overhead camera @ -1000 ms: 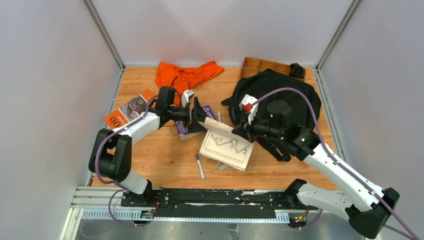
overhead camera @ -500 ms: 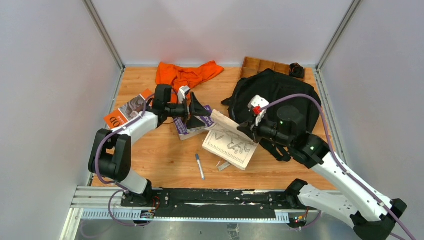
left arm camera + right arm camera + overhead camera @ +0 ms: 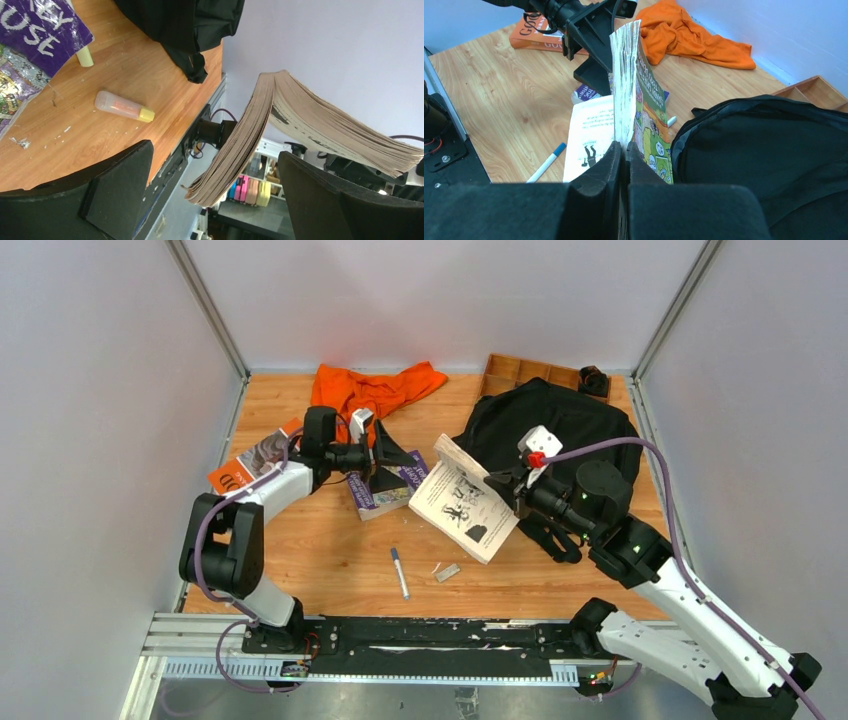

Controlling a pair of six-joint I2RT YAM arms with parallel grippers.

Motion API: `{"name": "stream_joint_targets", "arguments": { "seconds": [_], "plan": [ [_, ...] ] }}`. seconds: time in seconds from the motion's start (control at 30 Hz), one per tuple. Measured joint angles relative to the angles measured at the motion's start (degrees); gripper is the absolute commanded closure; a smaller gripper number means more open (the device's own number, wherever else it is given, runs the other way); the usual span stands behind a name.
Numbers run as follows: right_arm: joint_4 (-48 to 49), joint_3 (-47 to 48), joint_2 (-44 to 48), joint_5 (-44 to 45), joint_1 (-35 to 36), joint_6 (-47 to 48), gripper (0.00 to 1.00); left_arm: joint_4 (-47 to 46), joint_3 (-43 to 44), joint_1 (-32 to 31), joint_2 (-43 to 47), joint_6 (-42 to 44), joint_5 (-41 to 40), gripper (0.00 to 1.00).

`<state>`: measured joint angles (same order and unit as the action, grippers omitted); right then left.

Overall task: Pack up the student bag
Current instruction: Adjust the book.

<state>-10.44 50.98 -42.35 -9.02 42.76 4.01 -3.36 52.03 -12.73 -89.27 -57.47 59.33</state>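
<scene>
A wooden compartment tray [image 3: 515, 369] lies at the far right corner of the bench [image 3: 330, 560], partly hidden behind the student bag [image 3: 565, 425]. A small dark object [image 3: 594, 380] sits at the tray's right end; whether it is inside a compartment or just beside it cannot be told. What the bag holds cannot be told either: the right wrist view shows only dark fabric under a curved, grey-edged rim. The right end effector [image 3: 624, 150] is clenched on the lower edge of a thick paperback [image 3: 465, 502], which it holds tilted in the air above the bench, pages fanned, its green illustrated cover turned toward the bag. The bag lies on the far right part of the bench, just to the right of and beyond that end effector, its left side close to the raised book. The left end effector [image 3: 388, 465] is released, fingers spread wide, over a purple book [image 3: 385, 495] and well to the left of the bag, with the held paperback between them. The bag is large, black and soft, slumped low with a rounded outline, and it is the biggest thing on the bench. An orange cloth [image 3: 370, 390] lies at the far edge and a pen [image 3: 400, 572] near the front.
</scene>
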Motion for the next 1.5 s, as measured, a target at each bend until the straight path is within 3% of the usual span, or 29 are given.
{"name": "stream_joint_targets", "arguments": {
  "seconds": [0.37,0.53,0.6,0.67,0.87,1.1,1.13,1.2,1.27,1.5],
  "plan": [
    [3.3,0.0,0.1,0.1,0.0,-1.3,1.0,-0.1,0.0,-3.4,-0.2,4.0,4.0,0.0],
    [4.8,0.0,0.0,0.0,0.0,-2.1,1.0,-0.1,0.7,-6.3,-0.2,4.7,4.6,0.06],
    [4.9,0.0,-0.2,0.0,0.0,-2.4,1.0,-0.7,1.3,-6.8,-0.2,4.5,4.7,0.15],
    [4.9,0.0,-0.4,0.0,0.0,-2.7,1.0,-1.4,2.1,-7.3,-0.2,4.2,4.7,0.32],
    [5.0,0.0,-1.1,0.0,0.0,-3.0,1.0,-3.1,3.2,-9.6,-0.2,3.0,4.5,1.0],
    [4.2,0.0,-1.8,-2.3,0.0,-3.0,1.0,-4.3,3.9,-9.4,0.9,-0.5,3.2,1.0],
    [3.8,0.0,-2.0,-2.9,0.0,-3.1,0.93,-4.3,4.1,-9.2,1.7,-0.8,2.7,1.0],
    [2.6,0.0,-2.5,-4.0,0.0,-3.7,0.6,-4.3,4.7,-8.8,3.0,-1.2,1.9,1.0],
    [0.2,0.7,-4.0,-5.4,0.0,-5.0,0.42,-4.5,5.8,-8.1,4.3,-1.4,1.3,1.0],
    [-9.2,5.9,-6.3,-1.9,-0.2,-8.0,0.14,-6.1,8.2,-3.5,6.4,-1.3,1.0,1.0]
  ]
}}
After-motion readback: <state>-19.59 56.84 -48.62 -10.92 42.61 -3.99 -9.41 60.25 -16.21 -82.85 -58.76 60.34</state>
